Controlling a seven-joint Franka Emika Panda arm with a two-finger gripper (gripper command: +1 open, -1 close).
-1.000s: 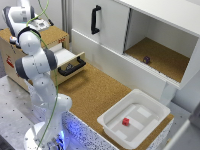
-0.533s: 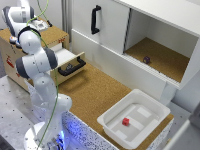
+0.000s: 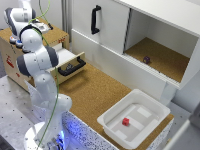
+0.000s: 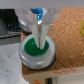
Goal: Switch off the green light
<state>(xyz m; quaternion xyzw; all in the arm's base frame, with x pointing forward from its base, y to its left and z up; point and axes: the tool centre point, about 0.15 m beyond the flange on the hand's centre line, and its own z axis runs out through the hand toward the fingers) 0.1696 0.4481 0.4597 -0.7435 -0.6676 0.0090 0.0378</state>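
In the wrist view the green light [image 4: 27,50] is a round green dome in a pale ring, set on a cork-topped surface. My gripper [image 4: 38,44] points straight down onto it. Its two white fingers [image 4: 35,31] are pressed close together, with their tips on the green dome near its middle. Nothing is held between them. In the exterior view the arm [image 3: 35,55] bends over the wooden box [image 3: 59,35] at the exterior view's left, and its own links hide both the gripper and the light.
A drawer with a black handle [image 3: 71,67] stands open from the box. A white bin [image 3: 135,117] holds a small red block [image 3: 126,121]. The white cabinet has a black door handle [image 3: 95,19] and an open compartment with a small dark object [image 3: 146,59].
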